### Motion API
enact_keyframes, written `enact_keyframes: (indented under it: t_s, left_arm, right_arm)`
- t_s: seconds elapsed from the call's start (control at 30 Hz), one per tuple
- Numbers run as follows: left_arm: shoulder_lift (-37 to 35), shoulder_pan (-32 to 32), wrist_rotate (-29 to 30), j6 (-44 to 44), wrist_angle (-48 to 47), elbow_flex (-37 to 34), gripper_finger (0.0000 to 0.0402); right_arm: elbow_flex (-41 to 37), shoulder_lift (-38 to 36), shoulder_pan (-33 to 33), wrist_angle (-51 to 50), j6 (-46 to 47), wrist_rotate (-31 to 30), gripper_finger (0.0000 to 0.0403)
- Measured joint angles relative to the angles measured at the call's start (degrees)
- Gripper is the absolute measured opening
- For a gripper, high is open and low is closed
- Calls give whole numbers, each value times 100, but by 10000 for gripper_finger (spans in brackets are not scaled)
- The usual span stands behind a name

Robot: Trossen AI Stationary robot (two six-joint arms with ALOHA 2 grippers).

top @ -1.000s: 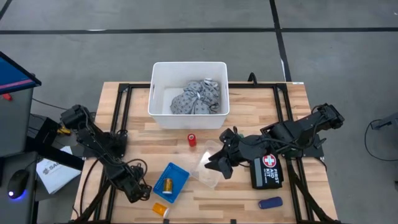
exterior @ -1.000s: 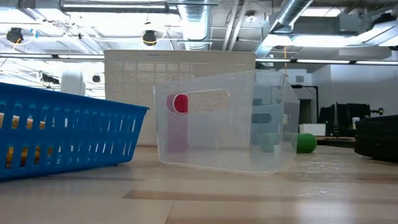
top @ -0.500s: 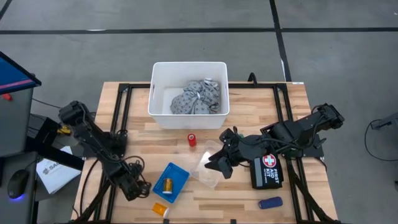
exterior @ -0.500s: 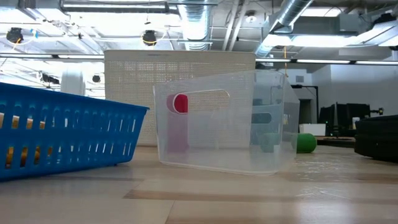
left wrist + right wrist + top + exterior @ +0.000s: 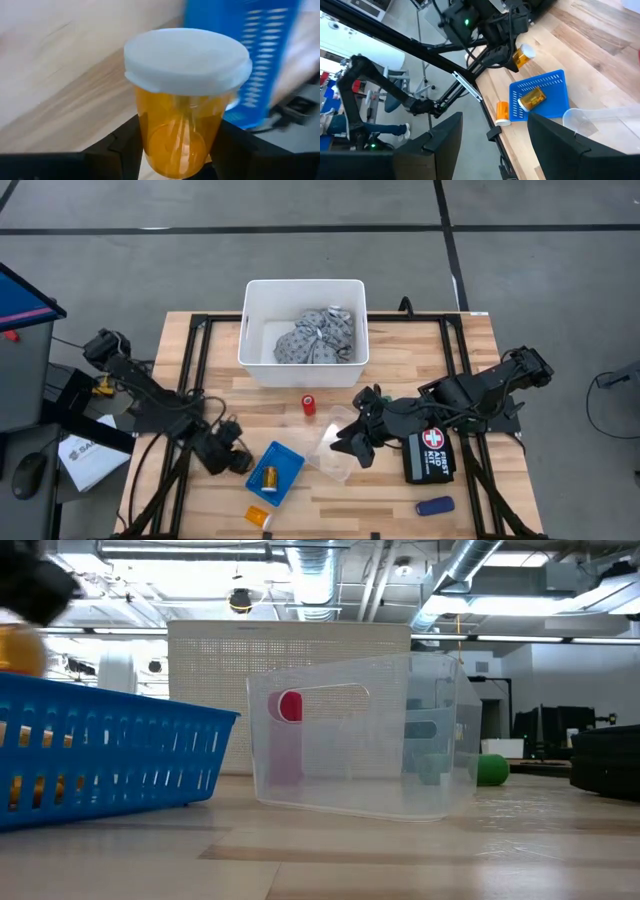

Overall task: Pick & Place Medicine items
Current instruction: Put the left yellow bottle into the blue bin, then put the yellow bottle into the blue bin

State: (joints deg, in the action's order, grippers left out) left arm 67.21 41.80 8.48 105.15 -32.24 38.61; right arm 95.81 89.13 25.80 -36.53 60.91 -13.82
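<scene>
My left gripper [image 5: 238,459] is shut on an orange pill bottle [image 5: 181,131] with a white cap [image 5: 187,60], just left of the blue basket [image 5: 273,472]. The low view shows that bottle [image 5: 20,648] above the basket's rim [image 5: 110,705]. A second orange bottle [image 5: 268,476] lies in the basket. A third [image 5: 257,516] lies on the table near the near edge. A red cylinder [image 5: 309,405] stands in front of the white bin [image 5: 255,350], which holds the grey bundle [image 5: 318,336]. A dark-blue cylinder [image 5: 435,506] lies near the right. My right gripper [image 5: 343,442] is open beside a clear container [image 5: 335,458]. My left gripper pinches the orange pill bottle between its two fingers [image 5: 122,147], one on each side of the lower orange body [image 5: 175,150], below the white cap. The bottle is lifted clear of the table and sits tilted, as the right wrist view shows [image 5: 522,55].
A black first-aid pouch [image 5: 430,455] lies under the right arm. A green cylinder [image 5: 490,769] lies behind the clear container [image 5: 360,740]. Black frame rails [image 5: 195,360] run along both table sides. A person [image 5: 350,120] is in the room beyond the left edge.
My left gripper has moved from near the table's near edge toward the far side and right, up to the blue basket, carrying the orange bottle. The bottle and gripper now show at the low view's upper left, where neither showed before.
</scene>
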Motion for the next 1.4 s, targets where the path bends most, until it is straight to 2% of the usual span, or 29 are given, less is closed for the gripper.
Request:
enact_keyframes:
  t_s: [0.2,0.43,0.57,0.67,0.97,1.07,1.17,1.23,1.3,1.4]
  left_arm:
    - [298,-868,-185,-1407,1474,0,178]
    - [1070,-1296,-745,-1921,2634,2,180]
    - [1387,-1294,-1123,-1939,2718,0,182]
    - [1396,-1294,-1177,-1940,2740,0,193]
    - [1086,-1296,-1033,-2096,2700,0,266]
    - [842,-1296,-1233,-2421,2731,0,280]
    - [441,-1152,-1752,-3031,3151,-6,284]
    - [143,-865,-1907,-3293,3848,-4,284]
    - [-86,-443,-1881,-3456,4482,2,281]
    - [-213,408,-1500,-3717,5008,7,274]
  right_arm:
    - [0,2,7,-329,199,0,221]
    - [0,2,7,-526,406,1,221]
    - [0,2,7,-573,472,4,221]
    - [0,2,7,-565,472,21,221]
    - [0,2,7,-504,414,22,221]
    - [0,2,7,-503,374,24,221]
    - [0,2,7,-503,335,24,221]
    - [0,2,7,-503,314,30,221]
    - [0,2,38,-503,284,61,221]
    - [0,2,103,-505,254,89,221]
